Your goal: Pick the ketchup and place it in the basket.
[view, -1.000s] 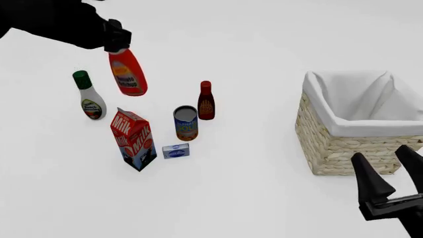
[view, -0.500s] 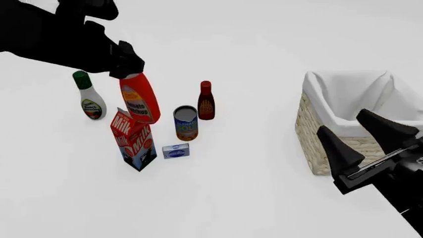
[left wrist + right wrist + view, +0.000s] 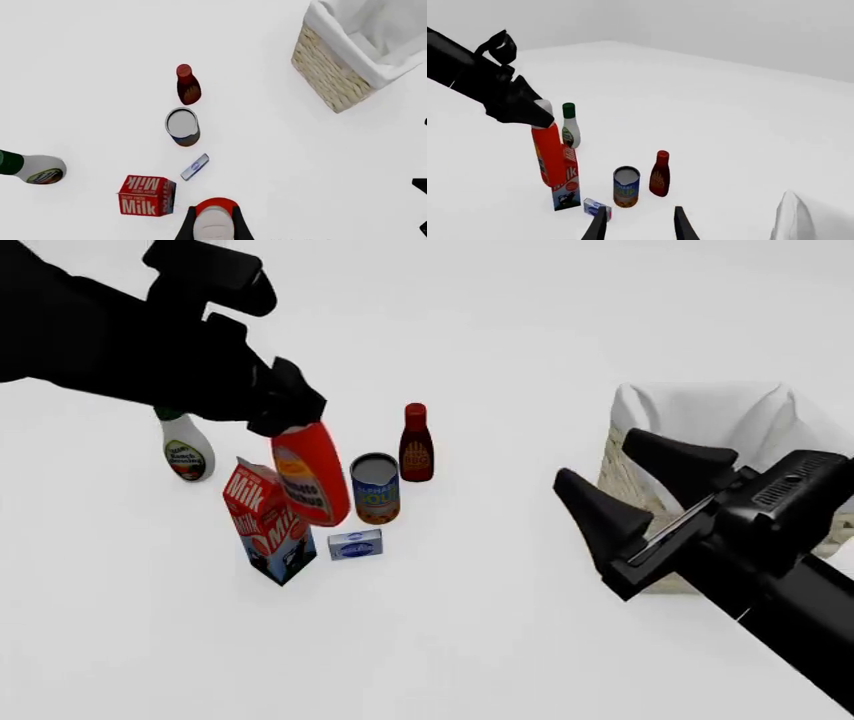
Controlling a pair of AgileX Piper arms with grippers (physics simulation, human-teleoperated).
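The left end effector (image 3: 287, 410) clamps the ketchup (image 3: 311, 480) by its cap, hanging it beside the milk carton (image 3: 271, 523) for carrying to the basket (image 3: 333, 75); the right end effector (image 3: 641, 490) gapes empty.

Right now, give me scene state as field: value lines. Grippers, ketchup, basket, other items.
left gripper: shut on ketchup cap, above the groceries
ketchup: lifted off table, hanging cap-up, in front of milk carton in front view
right gripper: open, holding nothing, in front of basket in front view
basket: on table to the right, white lining, no grocery visible inside
on table: milk carton, soup can, dark-red bottle, green-capped bottle, small blue box
task status: ketchup not yet in basket
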